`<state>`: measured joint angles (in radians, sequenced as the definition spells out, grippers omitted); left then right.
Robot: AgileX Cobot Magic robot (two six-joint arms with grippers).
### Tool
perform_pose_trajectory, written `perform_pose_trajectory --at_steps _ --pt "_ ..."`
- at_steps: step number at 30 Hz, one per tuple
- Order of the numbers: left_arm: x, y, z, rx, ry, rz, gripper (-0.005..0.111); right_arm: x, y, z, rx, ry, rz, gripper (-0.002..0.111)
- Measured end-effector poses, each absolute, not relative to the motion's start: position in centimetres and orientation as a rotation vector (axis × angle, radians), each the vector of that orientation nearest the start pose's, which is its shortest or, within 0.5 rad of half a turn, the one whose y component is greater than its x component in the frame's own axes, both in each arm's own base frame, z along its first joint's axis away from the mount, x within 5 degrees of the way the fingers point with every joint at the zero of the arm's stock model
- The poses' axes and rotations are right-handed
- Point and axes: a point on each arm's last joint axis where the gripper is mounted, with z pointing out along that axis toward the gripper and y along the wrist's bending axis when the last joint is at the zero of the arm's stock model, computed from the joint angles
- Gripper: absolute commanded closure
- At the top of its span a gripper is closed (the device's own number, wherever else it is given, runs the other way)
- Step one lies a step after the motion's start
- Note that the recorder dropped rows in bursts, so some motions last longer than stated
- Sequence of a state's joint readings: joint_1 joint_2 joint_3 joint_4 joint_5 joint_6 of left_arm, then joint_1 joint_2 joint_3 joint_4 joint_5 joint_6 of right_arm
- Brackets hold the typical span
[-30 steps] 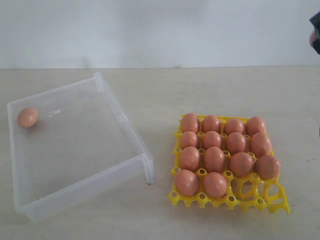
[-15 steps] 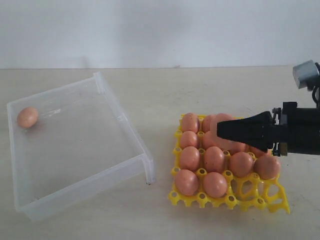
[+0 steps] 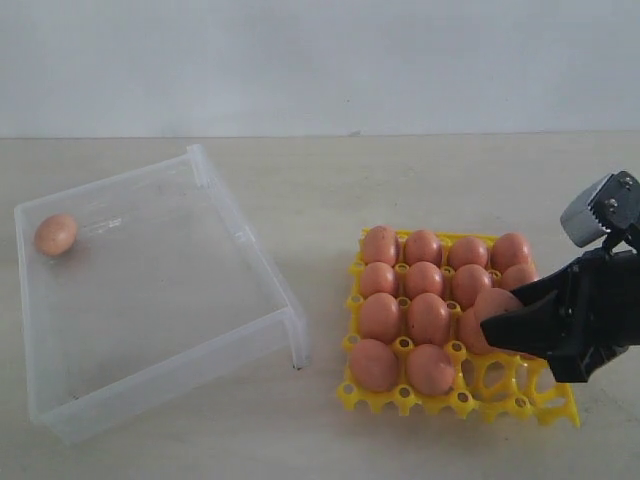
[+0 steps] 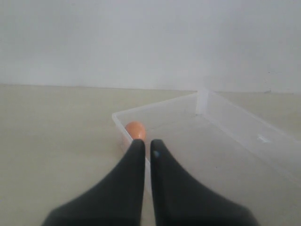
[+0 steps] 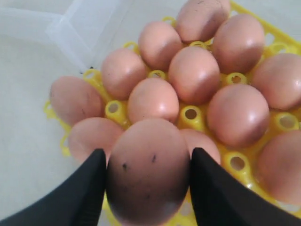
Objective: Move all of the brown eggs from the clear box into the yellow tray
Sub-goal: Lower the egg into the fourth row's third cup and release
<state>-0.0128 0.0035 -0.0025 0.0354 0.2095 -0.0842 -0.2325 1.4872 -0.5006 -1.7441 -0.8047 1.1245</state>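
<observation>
the right gripper point(image 5: 146, 197), clamped on a brown egg point(image 5: 148, 162) just over empty corner cells of the yellow tray point(image 3: 500, 405), should lower it centred, clear of seated eggs point(image 3: 428, 318); the left gripper point(image 4: 145, 146), pinched empty, faces the last egg point(image 3: 55, 234) in the clear box point(image 3: 240, 345).

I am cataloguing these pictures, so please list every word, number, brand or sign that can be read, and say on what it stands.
No text can be read in any view.
The yellow tray, the clear box and the brown eggs bear no lettering.
The held egg in the right gripper shows only dark specks, not print.
The left gripper is plain black.
</observation>
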Motion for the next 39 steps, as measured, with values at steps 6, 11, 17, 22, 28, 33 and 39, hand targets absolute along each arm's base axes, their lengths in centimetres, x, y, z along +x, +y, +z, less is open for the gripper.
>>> perform_pose_trajectory --at_steps 6,11,17,22,28,33,39 --pt "5.6 0.0 19.5 -0.037 1.694 -0.040 0.103 22.6 1.6 17.1 -0.776 2.158 0.648 0.108" --pt "5.6 0.0 19.5 -0.037 1.694 -0.040 0.103 22.5 1.8 17.2 -0.785 2.143 0.681 0.108" --pt "5.6 0.0 19.5 -0.037 1.694 -0.040 0.103 22.5 1.8 17.2 -0.786 2.141 0.685 0.108" --pt "5.6 0.0 19.5 -0.037 1.694 -0.040 0.103 22.4 1.9 17.3 -0.787 2.134 0.705 0.108" --pt "5.6 0.0 19.5 -0.037 1.694 -0.040 0.103 22.5 1.8 17.1 -0.748 2.162 0.711 0.108" --pt "5.6 0.0 19.5 -0.037 1.694 -0.040 0.103 22.7 1.7 15.6 -0.719 2.218 0.763 0.108" --pt "5.6 0.0 19.5 -0.037 1.694 -0.040 0.103 22.9 1.7 14.1 -0.690 2.273 0.814 0.108"
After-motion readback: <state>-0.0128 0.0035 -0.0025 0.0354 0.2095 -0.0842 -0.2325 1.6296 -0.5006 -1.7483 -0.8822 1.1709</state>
